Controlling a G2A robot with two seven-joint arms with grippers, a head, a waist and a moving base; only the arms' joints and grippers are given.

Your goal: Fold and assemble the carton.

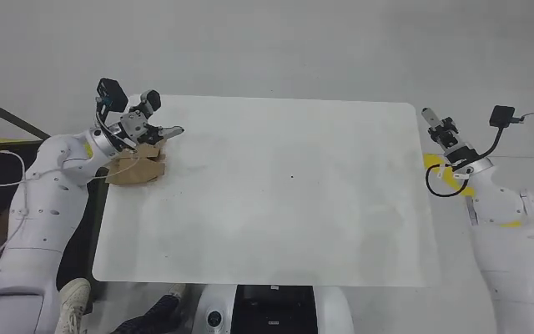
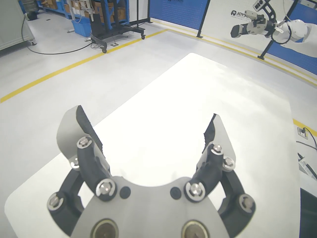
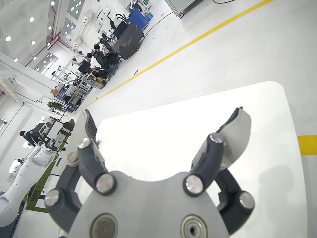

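A small brown carton [image 1: 138, 165] lies at the left edge of the white table [image 1: 292, 217], partly folded, with its flaps bunched together. My left gripper [image 1: 163, 117] hovers just behind and over the carton's far side, open [image 2: 146, 115], with nothing between its fingers. My right gripper [image 1: 435, 118] is held off the table's far right corner, open [image 3: 162, 112] and empty, facing across the tabletop [image 3: 198, 115]. The carton's far and left parts are hidden by the left arm.
The tabletop [image 2: 198, 105] is bare from the carton to its right edge. Grey floor with yellow lines [image 3: 198, 38] surrounds the table. In the left wrist view the right arm's gripper [image 2: 239, 30] hangs far off beyond the table.
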